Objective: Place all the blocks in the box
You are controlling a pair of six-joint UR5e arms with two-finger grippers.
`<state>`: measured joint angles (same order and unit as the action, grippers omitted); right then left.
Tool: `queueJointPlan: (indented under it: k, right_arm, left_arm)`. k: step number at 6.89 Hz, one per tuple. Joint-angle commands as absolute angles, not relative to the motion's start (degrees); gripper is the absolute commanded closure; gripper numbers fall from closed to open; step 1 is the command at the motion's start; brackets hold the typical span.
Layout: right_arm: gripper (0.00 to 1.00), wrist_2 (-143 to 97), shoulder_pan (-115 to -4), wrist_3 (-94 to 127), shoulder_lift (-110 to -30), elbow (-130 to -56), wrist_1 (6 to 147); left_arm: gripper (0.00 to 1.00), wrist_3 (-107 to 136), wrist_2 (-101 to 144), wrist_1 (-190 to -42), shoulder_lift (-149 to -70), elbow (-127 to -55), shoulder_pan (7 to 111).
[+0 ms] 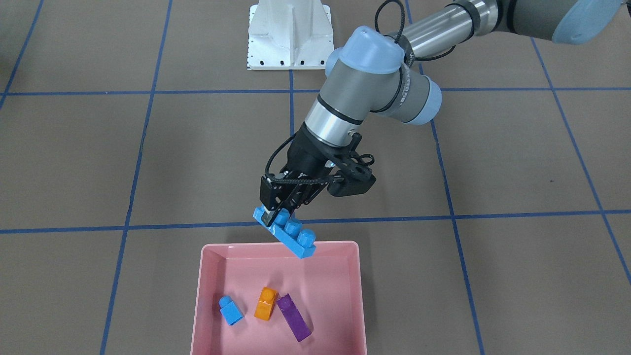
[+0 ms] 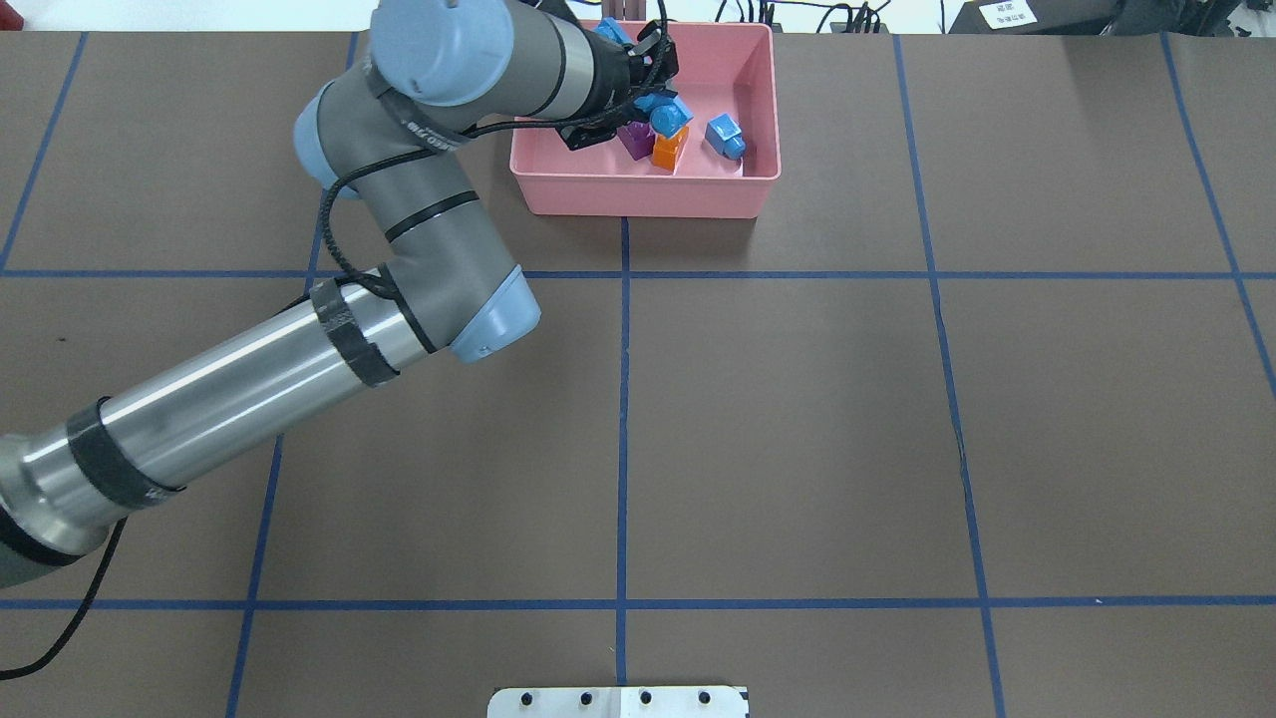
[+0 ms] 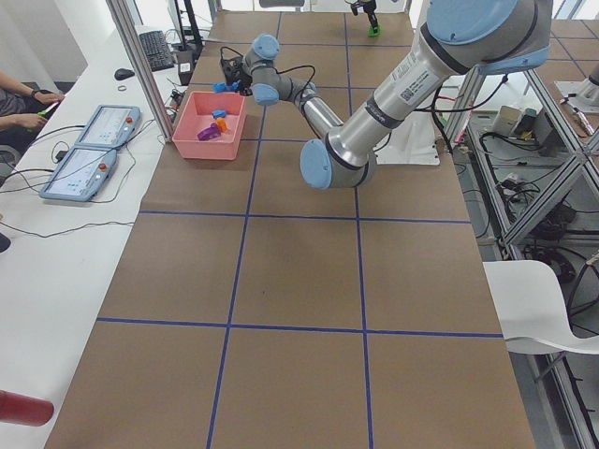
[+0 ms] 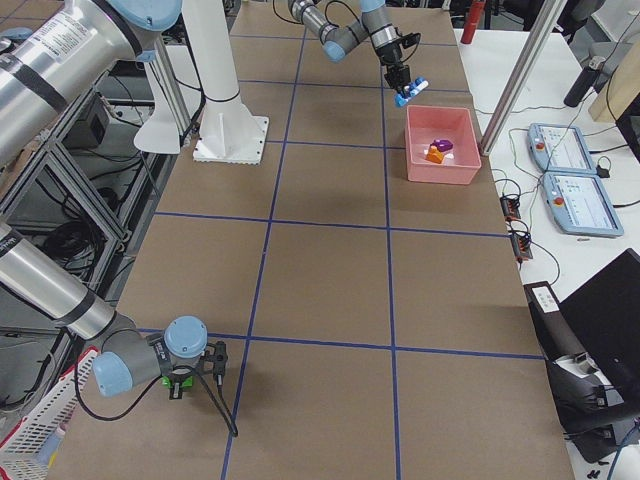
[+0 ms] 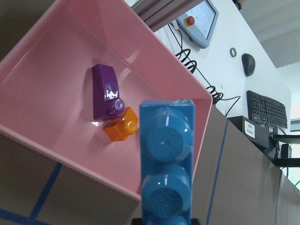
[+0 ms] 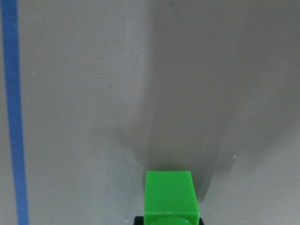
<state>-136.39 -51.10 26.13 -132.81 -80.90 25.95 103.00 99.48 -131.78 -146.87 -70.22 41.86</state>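
As its free end overhangs the box [image 1: 236,245] rim, seemingly for dropping: long blue block [image 1: 291,234], clenched in left tool [image 1: 270,214]. Green block [image 6: 169,197]: far from box; gripped in right tool [image 4: 183,385].

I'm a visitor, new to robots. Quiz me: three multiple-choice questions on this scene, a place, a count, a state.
1. The orange block is: A in the box, between small blue block and purple block; B outside the box; C in a gripper.
2. Blocks lying in the box: A one; B three; C five.
3. The left gripper is: A open; B shut on the long blue block; C unseen.
A, it lies between them. B, three lie inside. B, its fingers pinch the block's end.
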Motion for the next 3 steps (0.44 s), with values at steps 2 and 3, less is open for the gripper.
queueJointPlan:
  k: [2,3]
  right_arm:
    - [1.00,-138.07,-52.46,26.02,-136.66,-83.65,21.88]
    - [1.00,-138.42,-54.12,26.10,-138.67,-87.15,21.62]
  left_arm:
    - [1.00,103.18,95.03,-136.93,-153.00,-58.04,41.75]
    - [1.00,103.18,93.27,-136.93,-154.15,-55.31,41.66]
